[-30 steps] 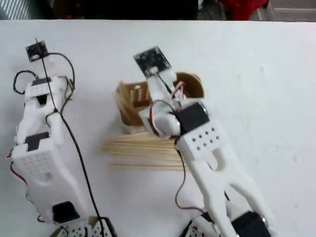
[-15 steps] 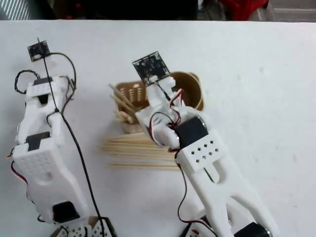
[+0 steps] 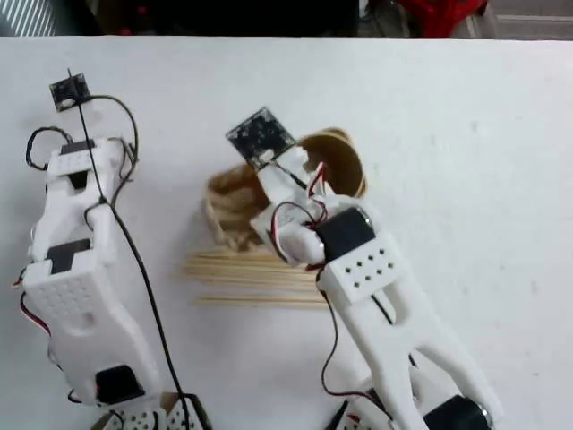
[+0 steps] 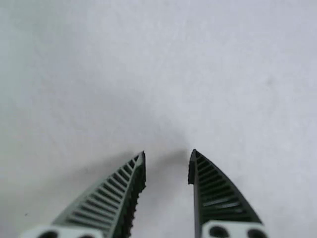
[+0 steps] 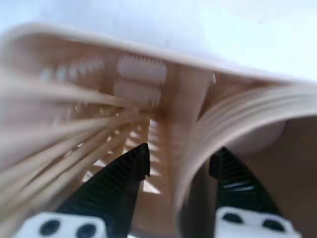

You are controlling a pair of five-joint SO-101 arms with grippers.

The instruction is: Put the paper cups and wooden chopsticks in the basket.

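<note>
A tan lattice basket (image 3: 226, 204) stands mid-table, with several wooden chopsticks (image 5: 59, 134) leaning inside it. More chopsticks (image 3: 255, 273) lie in a flat bundle on the table just in front of it. A stack of brown paper cups (image 3: 345, 161) sits inside the basket, at its right end. My right gripper (image 5: 181, 158) hangs over the basket (image 5: 141, 74), its jaws straddling the rim of the paper cups (image 5: 247, 119) and open around that wall. At the table's left, my left gripper (image 4: 167, 161) is open above bare white table.
The left arm (image 3: 76, 233) lies stretched along the left side with a black cable (image 3: 143, 269) trailing beside it. The right arm (image 3: 367, 269) crosses the near right area. White table surface (image 3: 483, 161) spreads to the right and far side.
The right wrist has twisted to the left over the basket. The basket has shifted and the chopsticks in it have swung. The cups have moved slightly. The left arm is still.
</note>
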